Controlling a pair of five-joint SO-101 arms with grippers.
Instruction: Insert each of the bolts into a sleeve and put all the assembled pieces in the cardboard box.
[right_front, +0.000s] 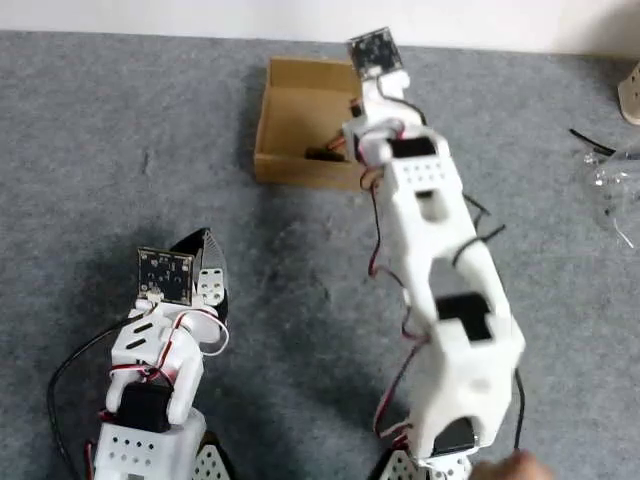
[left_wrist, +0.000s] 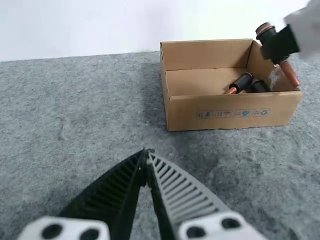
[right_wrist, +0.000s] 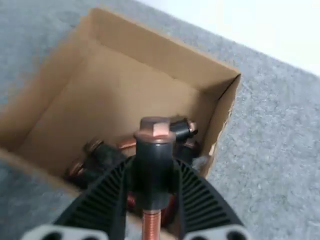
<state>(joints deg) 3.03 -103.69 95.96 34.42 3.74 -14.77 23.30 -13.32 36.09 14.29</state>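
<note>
Right gripper (right_wrist: 152, 162) is seen clamped on a black sleeve (right_wrist: 151, 172), one finger pressed to each side. A copper bolt (right_wrist: 154, 129) is run through the sleeve. The hex head stands out of the upper end and the threaded shank out of the lower.

The long axis is held steep, not quite upright. The head is tipped up and left, the shank down and right.

The piece is held above the right end of the cardboard box (right_front: 300, 70), over its right wall. Other assembled pieces (left_wrist: 240, 82) are found lying inside at that end, axes near flat.

Left gripper (left_wrist: 145, 155) is noted at near left over the grey mat (right_front: 120, 150), fingers together, nothing held, well apart from the box.
</note>
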